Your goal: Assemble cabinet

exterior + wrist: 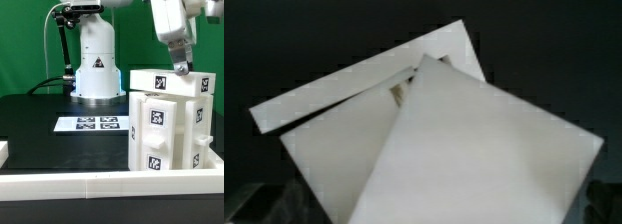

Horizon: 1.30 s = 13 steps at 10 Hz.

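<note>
The cabinet [170,120] is a large white box with black-and-white tags. It stands upright at the exterior view's right, against the white rail. My gripper [180,67] hangs just over its top, near the far right corner. In the wrist view the cabinet's white faces [438,140] fill the picture at a slant, close under the gripper [427,214]. Only dark finger edges [246,205] show at the two lower corners, far apart. The jaws stand open, and I see nothing held between them.
The marker board [92,124] lies flat on the black table left of the cabinet. The arm's white base [97,60] stands behind it. A white rail [90,182] runs along the table's front edge, with a small white piece [4,152] at the far left.
</note>
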Available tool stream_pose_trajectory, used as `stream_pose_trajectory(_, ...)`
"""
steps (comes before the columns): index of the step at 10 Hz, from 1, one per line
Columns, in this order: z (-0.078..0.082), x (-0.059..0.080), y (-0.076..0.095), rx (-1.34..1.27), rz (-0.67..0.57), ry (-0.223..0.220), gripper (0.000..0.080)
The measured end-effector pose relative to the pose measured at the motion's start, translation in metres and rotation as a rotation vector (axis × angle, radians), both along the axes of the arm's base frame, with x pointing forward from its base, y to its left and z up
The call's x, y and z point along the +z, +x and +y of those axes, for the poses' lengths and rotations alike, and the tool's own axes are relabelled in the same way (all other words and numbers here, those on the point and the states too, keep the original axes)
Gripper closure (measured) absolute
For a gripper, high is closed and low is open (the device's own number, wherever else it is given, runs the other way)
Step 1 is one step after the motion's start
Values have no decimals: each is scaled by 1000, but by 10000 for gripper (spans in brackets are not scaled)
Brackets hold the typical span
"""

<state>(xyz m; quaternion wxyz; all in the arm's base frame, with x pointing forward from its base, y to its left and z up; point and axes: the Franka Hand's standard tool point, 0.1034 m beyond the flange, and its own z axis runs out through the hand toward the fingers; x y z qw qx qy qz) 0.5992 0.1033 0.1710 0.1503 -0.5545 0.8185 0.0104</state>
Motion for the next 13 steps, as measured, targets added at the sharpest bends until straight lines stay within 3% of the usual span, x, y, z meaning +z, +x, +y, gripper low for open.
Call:
stream_pose_trajectory(1, 2, 9, 1, -14, -41, 16, 3)
stream_pose_trajectory(3, 3, 5, -1, 60, -40, -3, 3)
stream_pose_trajectory(5, 4, 13, 4, 340, -61, -47, 3)
stream_pose_trajectory(6, 1, 12, 3, 508, -94, -88, 3)
stream_pose_trajectory(11, 4, 14, 5, 987, -193, -199, 3)
stream_pose_trajectory(12, 7, 14, 4, 1084, -197, -234, 3)
stream_pose_trajectory(13, 3, 13, 4, 1333, -238, -295, 3)
